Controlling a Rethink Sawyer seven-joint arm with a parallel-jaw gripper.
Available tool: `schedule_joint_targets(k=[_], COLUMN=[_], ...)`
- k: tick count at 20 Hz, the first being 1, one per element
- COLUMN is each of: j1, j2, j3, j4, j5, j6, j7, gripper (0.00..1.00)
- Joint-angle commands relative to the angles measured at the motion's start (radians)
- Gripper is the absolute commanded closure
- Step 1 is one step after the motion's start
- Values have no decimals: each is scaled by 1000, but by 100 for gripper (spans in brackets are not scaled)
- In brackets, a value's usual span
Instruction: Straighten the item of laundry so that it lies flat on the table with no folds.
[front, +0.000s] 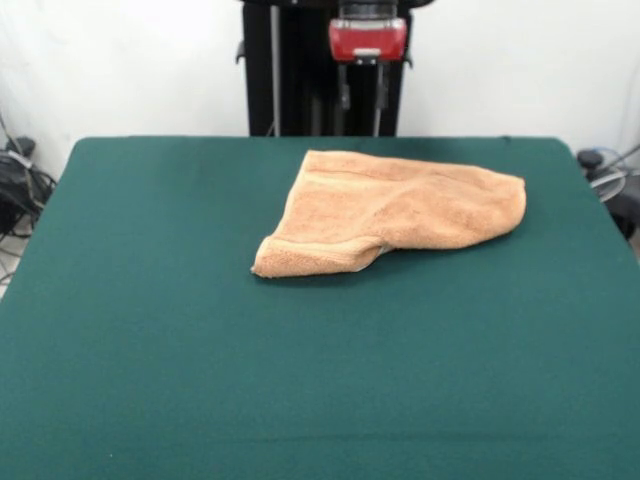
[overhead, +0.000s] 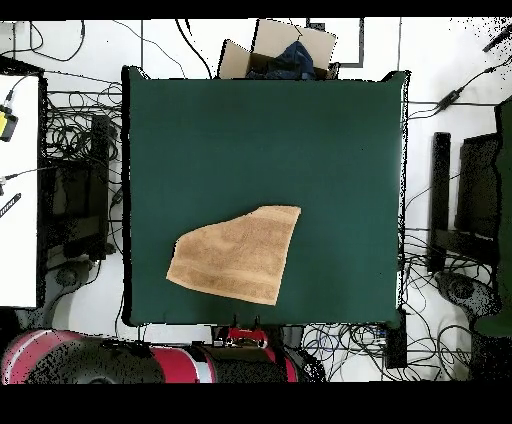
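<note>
This is a robotics lab, not a home or a shop. A large table (overhead: 260, 130) covered in dark green felt stands alone on a pale floor as a purpose-made work surface, and a red and black robot arm (overhead: 110, 362) sits on a pedestal at one edge of it. Just behind the gripper (front: 362, 100), the black pedestal column (front: 300, 70) rises against a bare white wall. Black cables (overhead: 75, 110) sprawl loose over the floor on both sides of the table, running among dark equipment boxes (overhead: 478, 190). At the table's edge opposite the gripper lies an open cardboard box (overhead: 285, 48).
</note>
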Motion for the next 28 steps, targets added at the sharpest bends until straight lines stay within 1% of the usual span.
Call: schedule_joint_targets(k=[1, 6, 7, 9, 11, 12, 13, 15, 17, 20, 24, 25, 28], j1=[-44, -61, -73, -76, -84, -82, -83, -76, -74, -68, -53, -42, -16], j2=[8, -9, 0, 11, 8, -8, -14, -32, -24, -23, -56, -62, -47], j3=[16, -6, -15, -26, -29, -29, -31, -37, -42, -46, -33, -20, -9], j4=[-56, -51, -37, -34, -29, -35, -31, -41, -39, -43, -78, -97, -127], j5=[-61, 3, 47, 68, 85, 74, 93, 94, 122, 125, 99, 93, 94], j6=[49, -15, -86, -137, -183, -164, -188, -164, -175, -152, -31, 27, 106], j7=[-66, -85, -102, -137, -148, -136, -135, -118, -121, -116, -70, -55, -63], gripper=[0, 0, 0, 0, 0, 0, 0, 0, 0, 0, 0, 0, 0])
